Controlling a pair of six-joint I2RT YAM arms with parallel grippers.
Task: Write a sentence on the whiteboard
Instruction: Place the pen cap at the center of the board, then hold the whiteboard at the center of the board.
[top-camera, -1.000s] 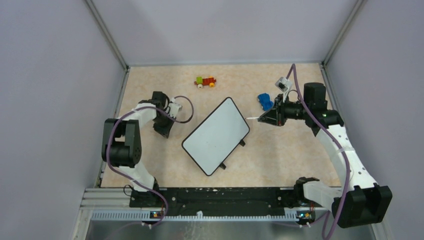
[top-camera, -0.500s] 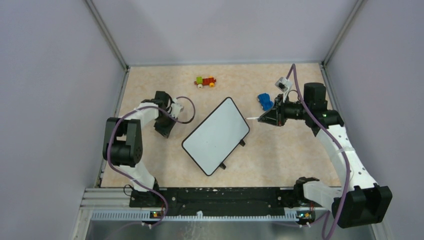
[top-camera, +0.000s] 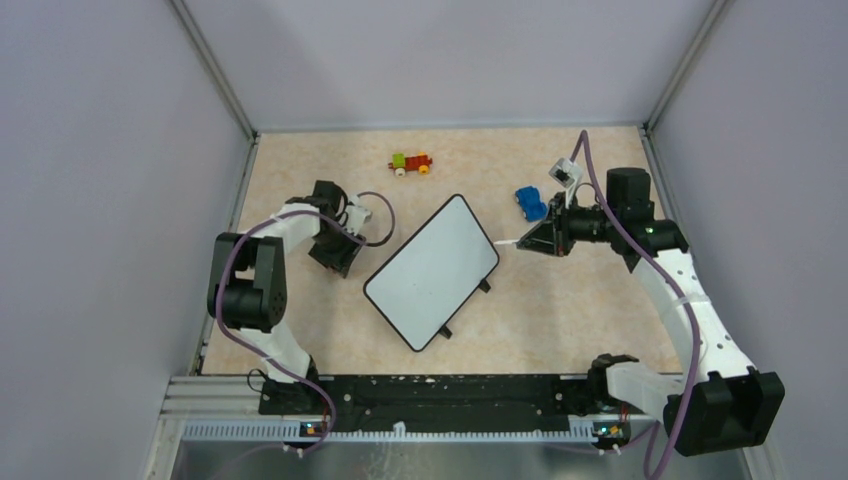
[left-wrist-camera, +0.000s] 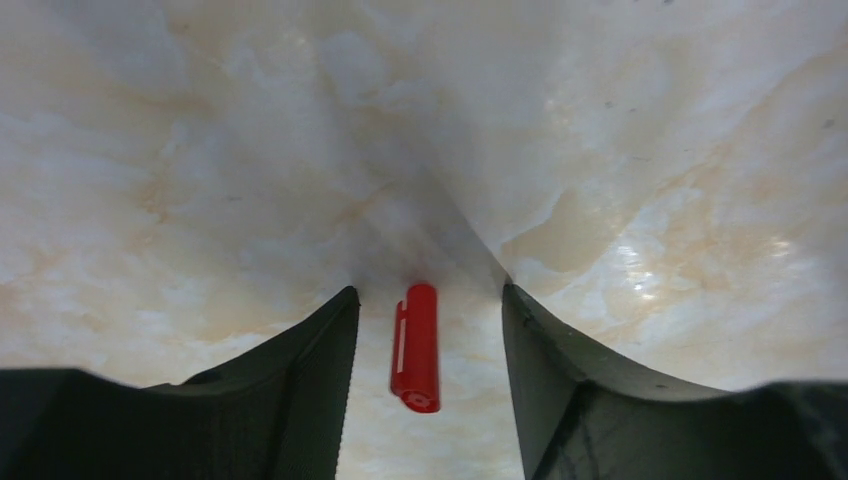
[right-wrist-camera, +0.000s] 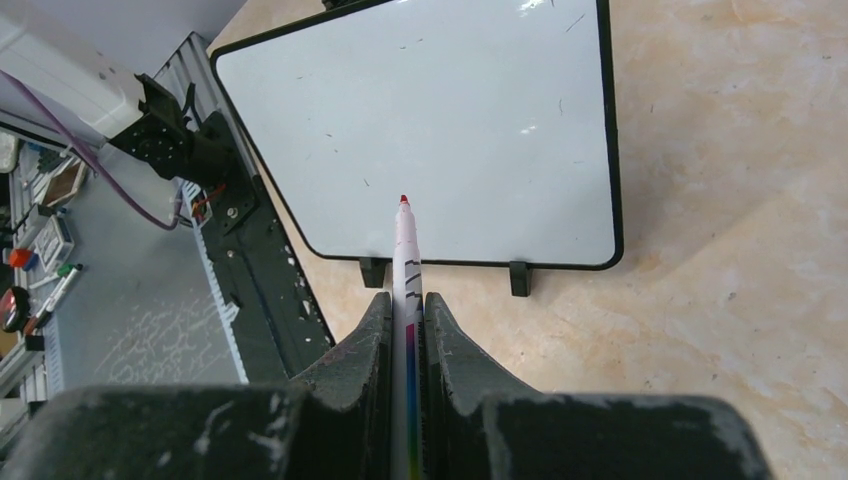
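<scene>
As R jaws pinch marker (right-wrist-camera: 407, 262), tip (right-wrist-camera: 403, 201) faces whiteboard (right-wrist-camera: 450, 120).

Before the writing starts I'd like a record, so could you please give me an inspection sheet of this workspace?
Surface: table, marbled beige, no damage seen.
Job's things: whiteboard blank; sentence not yet written; marker uncapped, red tip aimed at the board.
Clutter: toy train, blue toy car, red cap.
Grippers: left gripper open astride the cap, not touching it; right gripper shut on the marker.
Cables: purple cable looped along each arm.
Surroundings: plain walls, metal rail at near edge.
</scene>
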